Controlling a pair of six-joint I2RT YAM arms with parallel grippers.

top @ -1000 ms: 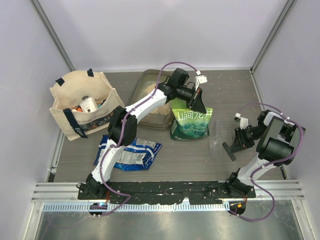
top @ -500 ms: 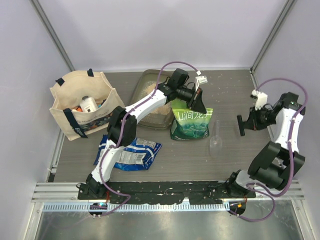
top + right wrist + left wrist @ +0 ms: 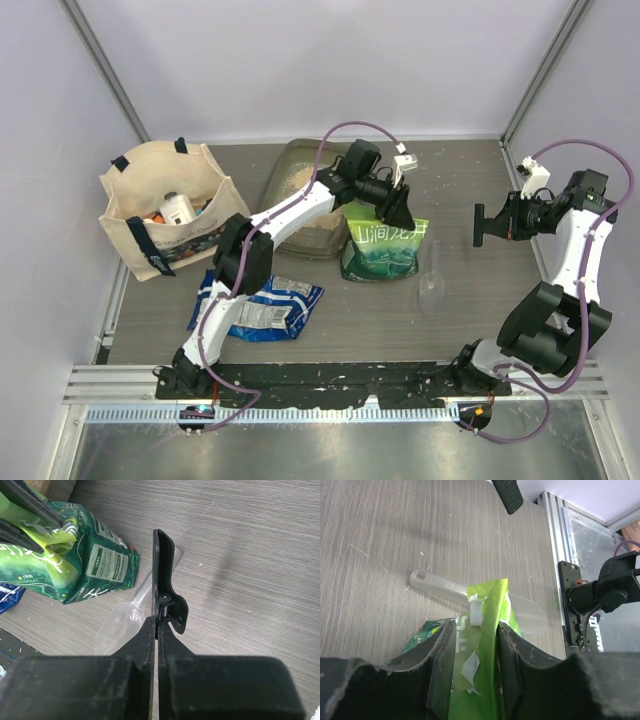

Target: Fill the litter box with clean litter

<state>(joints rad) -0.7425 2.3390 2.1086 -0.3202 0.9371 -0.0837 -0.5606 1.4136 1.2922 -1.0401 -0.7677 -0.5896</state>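
Green-and-white bag (image 3: 382,250) stands upright and serves as our reference point. Behind it and to its left sits the litter box (image 3: 300,243), with a tan heap of clean litter (image 3: 293,180) already inside. The left arm (image 3: 290,210) crosses over the box and hides part of its floor, so we cannot judge how full it is.

Change one: the left gripper (image 3: 476,626), at the bag's torn top, now has its jaws parted where a moment ago they were pinched closed. The film of the bag top lies loose between the fingers (image 3: 447,645). We judge this a release rather than a grip.

Change two: the right gripper (image 3: 488,224) has risen from low beside the clear scoop (image 3: 432,275), which lies just right of the bag. It now sits raised, well to the bag's right, with its jaws closed tight on a black clip (image 3: 162,575).

Assessment: with litter in the box, the bag let go and a clip in hand, we judge the pouring finished or paused. The clip is likely meant for the bag's open top. The scoop lies apart from both grippers. Risk: a released bag with an open top could slump and spill.
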